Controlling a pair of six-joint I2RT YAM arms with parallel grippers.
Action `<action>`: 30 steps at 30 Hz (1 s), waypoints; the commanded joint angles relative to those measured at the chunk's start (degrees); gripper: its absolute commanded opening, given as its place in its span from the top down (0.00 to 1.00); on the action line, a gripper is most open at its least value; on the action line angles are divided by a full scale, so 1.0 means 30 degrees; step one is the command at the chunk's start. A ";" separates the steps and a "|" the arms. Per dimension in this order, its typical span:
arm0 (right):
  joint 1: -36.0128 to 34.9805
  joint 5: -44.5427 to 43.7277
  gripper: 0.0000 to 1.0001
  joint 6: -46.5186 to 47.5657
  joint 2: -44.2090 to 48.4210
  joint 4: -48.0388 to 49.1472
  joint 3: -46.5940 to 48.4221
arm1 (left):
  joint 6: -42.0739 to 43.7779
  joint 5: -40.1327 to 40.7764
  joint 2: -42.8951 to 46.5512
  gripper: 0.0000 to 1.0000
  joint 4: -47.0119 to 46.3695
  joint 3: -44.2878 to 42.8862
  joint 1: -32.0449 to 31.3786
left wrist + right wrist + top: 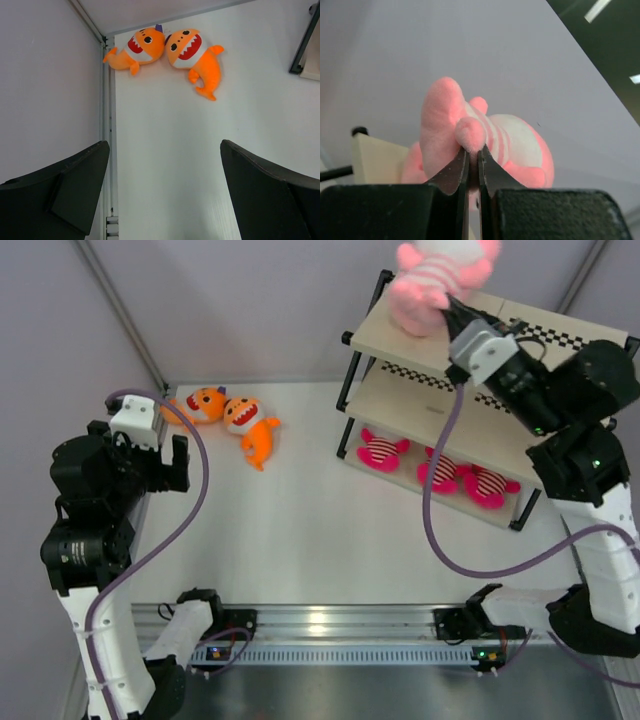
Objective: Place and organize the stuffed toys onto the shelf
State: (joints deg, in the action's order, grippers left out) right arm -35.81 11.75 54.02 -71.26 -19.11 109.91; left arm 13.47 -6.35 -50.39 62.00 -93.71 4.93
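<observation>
A pale pink striped stuffed toy (440, 280) sits on the top board of the shelf (380, 335). My right gripper (455, 315) is shut on a small limb of a second pink toy (440, 120), its jaws (473, 150) pinching the plush just above the beige board (375, 160). Three magenta-and-white striped toys (383, 452) (437, 470) (487, 485) lie on the bottom tier. Two orange sharks (205, 403) (250, 425) lie head to head on the table at the back left. My left gripper (150, 465) hangs open in front of these sharks (142, 47) (192, 52), holding nothing (164, 145).
The middle tier of the shelf (400, 400) shows a checkered strip. A grey wall and its metal rail (105, 100) run close along my left arm. The shelf's black leg (305, 45) stands right of the sharks. White tabletop (300, 520) lies between the arms and the shelf.
</observation>
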 commanded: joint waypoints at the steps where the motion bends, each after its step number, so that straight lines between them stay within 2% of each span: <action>1: 0.3608 0.0945 1.00 0.0746 0.0462 -0.0662 -0.1178 | 0.0078 0.0183 0.0185 0.01 -0.0334 0.0182 -0.0002; 4: 0.6914 0.1913 1.00 0.1064 0.1545 0.0245 -0.3781 | 0.0108 0.0008 0.0185 0.01 -0.0334 0.0387 -0.0003; 7: 0.9055 0.2350 1.00 0.0744 0.2104 0.0835 -0.5515 | 0.0050 -0.0285 0.0156 0.01 -0.0305 0.0651 -0.0002; 12: 1.2688 0.6012 1.00 0.0306 0.2660 0.1445 -0.8185 | 0.0020 -0.0784 0.0185 0.01 -0.0334 0.0856 -0.0002; 23: 1.5423 0.9469 0.96 -0.2068 0.2866 0.3354 -0.8776 | 0.0020 -0.0813 0.0244 0.01 -0.0333 0.0944 -0.0002; 30: 1.5687 0.8626 0.93 -0.1893 0.3158 0.3119 -0.8423 | 0.0020 -0.0843 0.0273 0.01 -0.0334 0.0944 -0.0002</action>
State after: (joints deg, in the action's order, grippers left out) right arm 10.28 36.91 49.06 -63.48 -12.01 83.24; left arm 13.47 -8.12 -50.35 62.02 -91.22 4.93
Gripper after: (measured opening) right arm 0.071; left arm 0.986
